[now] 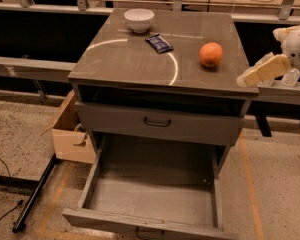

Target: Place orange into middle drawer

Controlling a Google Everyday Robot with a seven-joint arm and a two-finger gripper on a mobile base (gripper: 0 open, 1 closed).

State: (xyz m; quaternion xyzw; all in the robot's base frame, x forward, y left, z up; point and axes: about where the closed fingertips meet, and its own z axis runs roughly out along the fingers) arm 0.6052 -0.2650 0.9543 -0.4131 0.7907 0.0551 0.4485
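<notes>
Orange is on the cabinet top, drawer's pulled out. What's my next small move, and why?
Probably ease the gripper in over the cabinet top toward the orange. The gripper hangs just off the top's right edge, apart from the orange, which sits free near that edge. The middle drawer below already stands open with a bare floor, so only the pickup is outstanding.
</notes>
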